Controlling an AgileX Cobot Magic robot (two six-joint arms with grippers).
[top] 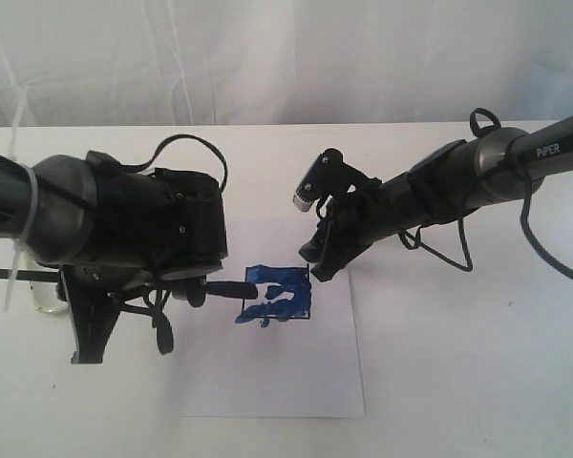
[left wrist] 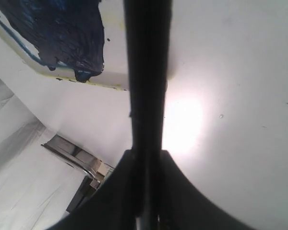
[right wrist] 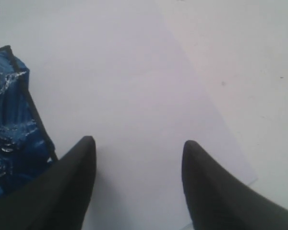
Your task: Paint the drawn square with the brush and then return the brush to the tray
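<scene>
Your white table (top: 477, 363) meets a white curtain (top: 267, 57). The left gripper (left wrist: 146, 160) clamps the brush (left wrist: 146, 72) — its tip is lost in the blue of the drawn square (top: 279, 294). The right gripper (right wrist: 137, 143) is half open just beside the square. The tray (left wrist: 113, 79) is near the left gripper — mostly hidden.

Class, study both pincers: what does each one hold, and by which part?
The left pincer grips the brush by its handle. The right pincer is open and holds nothing.

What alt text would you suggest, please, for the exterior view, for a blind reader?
The left gripper holds the brush with its tip at the drawn square, largely smeared blue, on white paper. The open right gripper sits beside the square.
</scene>
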